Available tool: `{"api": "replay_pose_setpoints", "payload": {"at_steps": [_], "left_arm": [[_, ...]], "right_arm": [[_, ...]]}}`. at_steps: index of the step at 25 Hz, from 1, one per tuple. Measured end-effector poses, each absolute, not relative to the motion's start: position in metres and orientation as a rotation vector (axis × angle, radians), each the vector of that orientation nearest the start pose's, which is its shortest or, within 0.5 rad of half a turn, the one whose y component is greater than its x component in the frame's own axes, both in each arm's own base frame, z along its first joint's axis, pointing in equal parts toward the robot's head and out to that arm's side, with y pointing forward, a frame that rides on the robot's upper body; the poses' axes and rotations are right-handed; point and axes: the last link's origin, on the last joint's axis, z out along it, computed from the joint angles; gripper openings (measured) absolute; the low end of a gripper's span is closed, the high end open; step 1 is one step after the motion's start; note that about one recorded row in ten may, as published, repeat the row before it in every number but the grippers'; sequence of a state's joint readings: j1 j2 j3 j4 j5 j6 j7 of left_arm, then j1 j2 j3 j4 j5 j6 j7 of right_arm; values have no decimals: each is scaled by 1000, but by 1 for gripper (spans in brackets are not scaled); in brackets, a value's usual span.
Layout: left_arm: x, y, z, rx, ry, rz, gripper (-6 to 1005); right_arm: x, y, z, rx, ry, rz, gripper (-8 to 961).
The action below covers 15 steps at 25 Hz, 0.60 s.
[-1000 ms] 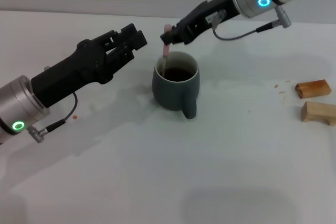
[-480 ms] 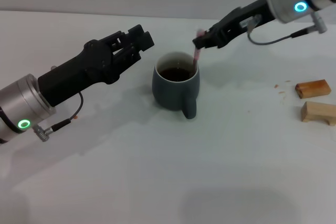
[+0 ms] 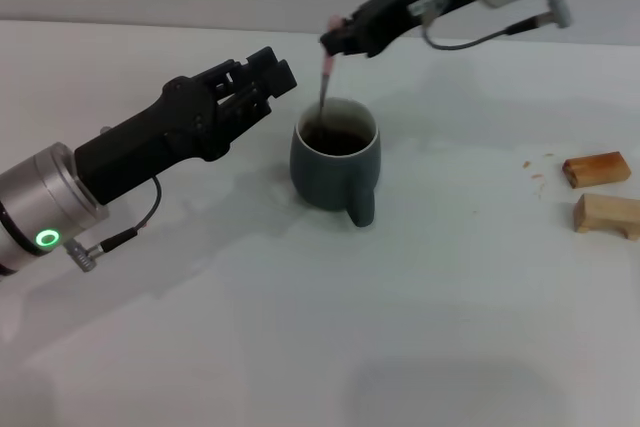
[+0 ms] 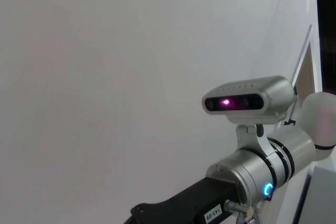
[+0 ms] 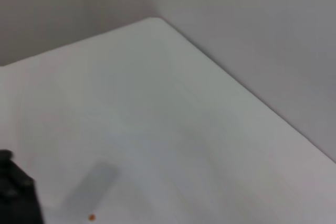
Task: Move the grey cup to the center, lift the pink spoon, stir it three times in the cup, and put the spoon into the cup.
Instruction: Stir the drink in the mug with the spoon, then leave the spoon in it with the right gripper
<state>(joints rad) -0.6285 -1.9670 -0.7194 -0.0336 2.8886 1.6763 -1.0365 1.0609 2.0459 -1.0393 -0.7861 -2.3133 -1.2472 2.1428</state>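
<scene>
The cup [image 3: 336, 164] stands mid-counter [image 3: 300, 347], dark liquid inside, handle toward the robot. The spoon [image 3: 325, 87] is held by its pink handle in the right claw [image 3: 335, 42], closed on it above the far rim, bowl dipped into the cup. The left claw [image 3: 270, 72] hovers left of the cup; its state cannot be told.

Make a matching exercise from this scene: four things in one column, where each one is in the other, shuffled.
Things:
1. grey cup
2. pink spoon
3. wooden blocks
4. left gripper

Places:
A. at the table's right edge
B. held by the right gripper, tip inside the cup
C. mid-table, handle towards the camera
D. hovering left of the cup

Pairs: 1-C, 2-B, 3-A, 4-D
</scene>
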Motion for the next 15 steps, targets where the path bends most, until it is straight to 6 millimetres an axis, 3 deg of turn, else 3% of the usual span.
{"api": "replay_pose_setpoints", "payload": {"at_steps": [8, 15], "left_arm": [[-237, 320, -10, -2372, -688, -1445, 346], [-237, 320, -9, -2372, -689, -1447, 346]], "right_arm": [[65, 440, -21, -2844, 530, 78, 91], [91, 430, -13, -2834, 641, 59, 90]]}}
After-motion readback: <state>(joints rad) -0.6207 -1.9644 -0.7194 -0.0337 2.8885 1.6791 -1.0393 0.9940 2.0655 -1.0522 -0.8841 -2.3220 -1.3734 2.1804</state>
